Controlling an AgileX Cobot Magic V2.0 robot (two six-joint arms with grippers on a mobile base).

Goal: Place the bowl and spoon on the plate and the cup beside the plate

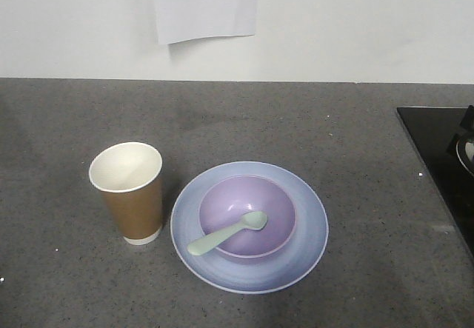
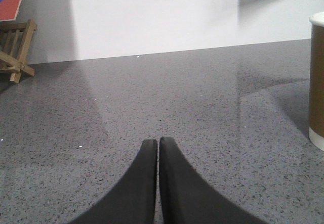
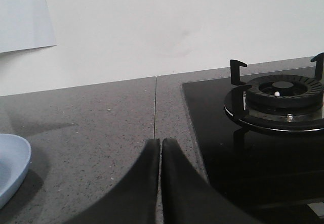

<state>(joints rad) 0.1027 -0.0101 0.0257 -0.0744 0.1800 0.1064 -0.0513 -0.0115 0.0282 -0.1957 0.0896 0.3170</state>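
The round pale blue shallow plate point(image 1: 249, 228) is taken as the landmark on the grey speckled stone counter point(image 1: 311, 128). The small glossy lavender-purple plastic bowl point(image 1: 247, 215) is seated upright at the plate's centre. The short pale mint-green plastic spoon point(image 1: 227, 232) is laid with its oval head inside the bowl and its handle over the bowl's rim, towards the plate's near-left edge. The brown paper cup point(image 1: 128, 192) with white inside is stood upright just left of the plate, apart from its rim. By this layout, the arrangement is judged complete.

The left gripper point(image 2: 157, 142) is seen low over bare counter left of the cup, its 2 jaws pressed together on nothing. The right gripper point(image 3: 160, 142) is likewise closed and empty, positioned right of the plate, beside the black glass hob point(image 3: 243, 148) with its gas burner point(image 3: 281, 100).

What remains at risk is disturbance. The cup is tall and light, so it could be tipped by a sideways sweep of the left arm. The spoon's handle overhangs the rim, so it could be flicked out if the plate were nudged by the right arm.
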